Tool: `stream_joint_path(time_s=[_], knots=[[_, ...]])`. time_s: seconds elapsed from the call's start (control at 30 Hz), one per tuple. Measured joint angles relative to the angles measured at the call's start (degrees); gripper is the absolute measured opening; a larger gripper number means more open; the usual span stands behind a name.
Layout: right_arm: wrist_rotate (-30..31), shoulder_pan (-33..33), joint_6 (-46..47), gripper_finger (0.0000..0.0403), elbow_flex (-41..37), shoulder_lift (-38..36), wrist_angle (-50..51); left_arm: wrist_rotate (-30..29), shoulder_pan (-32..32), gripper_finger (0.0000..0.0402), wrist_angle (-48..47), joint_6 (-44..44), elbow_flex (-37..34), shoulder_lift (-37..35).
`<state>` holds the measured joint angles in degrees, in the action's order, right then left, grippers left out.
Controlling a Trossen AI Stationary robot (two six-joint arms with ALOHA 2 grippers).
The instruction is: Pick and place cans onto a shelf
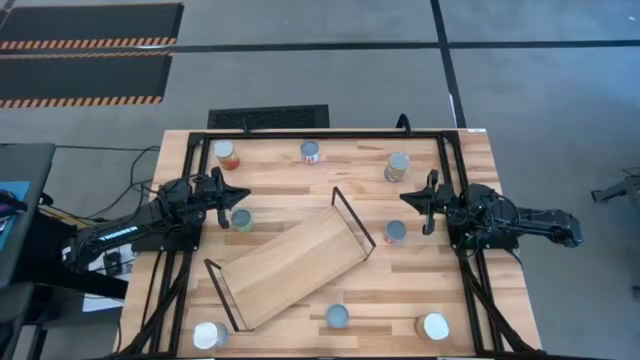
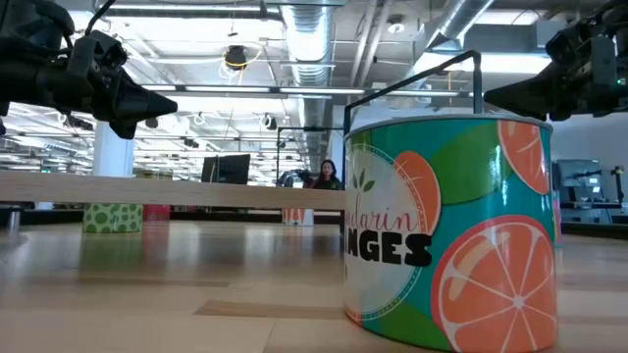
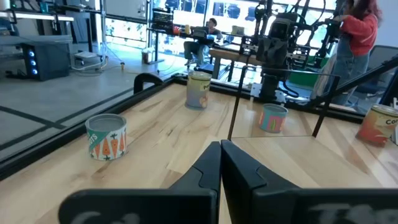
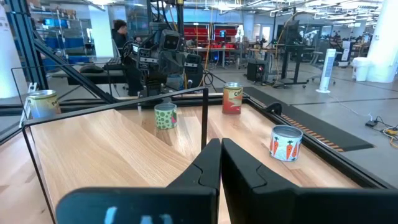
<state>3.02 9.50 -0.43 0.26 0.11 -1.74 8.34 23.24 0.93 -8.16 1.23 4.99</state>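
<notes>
Cans: nearest one (image 2: pixel 451 230) shows oranges and lettering "ANGES".

Landmark: the shelf (image 1: pixel 290 258), lying askew mid-table.
Board top: bare, open from above.
Short ends: upright black wire frames (image 1: pixel 354 219) block entry.
Left of shelf: green can (image 1: pixel 241 219) close by the left gripper (image 1: pixel 238 194).
Right of shelf: can (image 1: pixel 395 232) near the frame.
Below shelf: can (image 1: pixel 338 317) near the long edge.

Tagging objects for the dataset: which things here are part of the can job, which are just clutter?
Job:
- cans, eight around the tabletop
- shelf, lying at an angle mid-table, bare
- left gripper, right gripper, both shut

Not job:
- black floor mats
- cables
- person beyond the table
</notes>
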Motion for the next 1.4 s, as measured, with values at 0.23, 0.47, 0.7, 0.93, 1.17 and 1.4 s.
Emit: stream_joint_path(time_s=[0.23,0.47,0.7,0.93,1.17,1.4], knots=[[0.01,0.0,0.0,0.0037,-0.01,-0.01,0.02,-0.13,0.0,0.0,0.0,0.88,0.0,0.0],[0.01,0.0,0.0,0.0037,-0.01,-0.01,0.02,-8.24,0.0,0.0,-0.37,9.01,0.0,-0.02],[0.0,0.01,0.0,0.0037,0.0,0.0,0.02,-8.46,0.0,0.0,-0.26,-1.73,0.0,0.0],[-0.01,0.0,0.0,0.0037,-0.01,0.01,0.02,-8.79,0.0,0.0,5.33,-8.52,0.0,0.0],[0.0,0.0,0.0,0.0037,0.01,0.0,0.02,-1.87,-0.01,0.0,12.42,-4.91,4.62,5.36],[-0.01,0.0,0.0,0.0037,0.01,0.01,0.02,-8.87,0.66,0.0,-5.29,3.05,21.6,24.62]])
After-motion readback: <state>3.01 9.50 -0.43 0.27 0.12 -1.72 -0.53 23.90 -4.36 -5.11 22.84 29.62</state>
